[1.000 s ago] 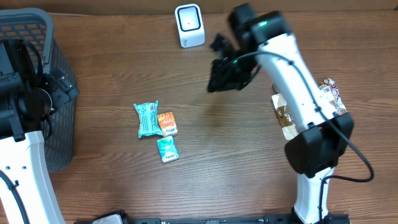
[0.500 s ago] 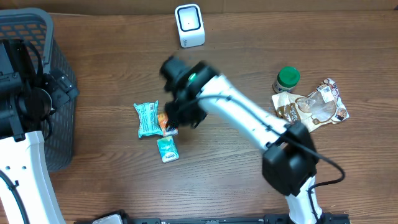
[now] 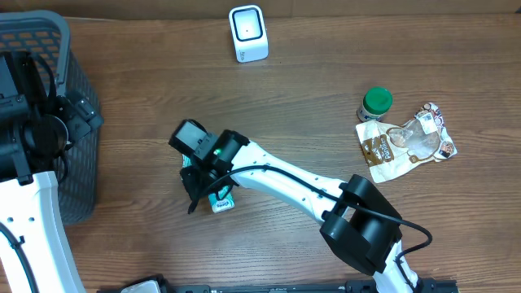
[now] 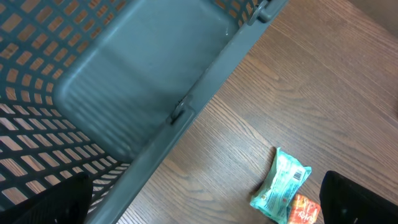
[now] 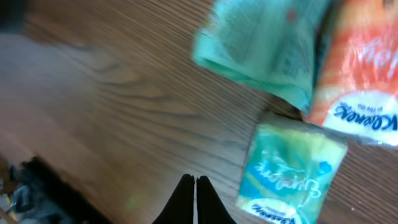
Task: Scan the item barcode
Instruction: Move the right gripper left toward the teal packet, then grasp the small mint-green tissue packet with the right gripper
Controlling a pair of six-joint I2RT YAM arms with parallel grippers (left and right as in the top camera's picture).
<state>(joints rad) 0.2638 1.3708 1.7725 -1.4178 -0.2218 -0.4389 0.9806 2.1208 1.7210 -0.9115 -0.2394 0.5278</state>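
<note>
Three small packets lie together left of the table's middle: a teal one (image 5: 267, 43), an orange one (image 5: 360, 68) and a green one (image 5: 292, 168). My right gripper (image 5: 195, 186) hangs just above the wood beside the green packet (image 3: 220, 200), its fingers shut together on nothing. From overhead the right gripper (image 3: 195, 195) covers most of the teal and orange packets. The white barcode scanner (image 3: 247, 32) stands at the back of the table. My left gripper (image 4: 208, 205) is open over the basket's edge, with the teal packet (image 4: 281, 186) showing between its fingers, far below.
A dark mesh basket (image 3: 77, 98) fills the left side under the left arm. At the right lie a green-lidded jar (image 3: 376, 102) and crinkly snack bags (image 3: 407, 142). The right arm stretches diagonally across the table's middle.
The right arm swung from near the scanner down and left to the packets, and its gripper closed empty. The left arm has not moved.
</note>
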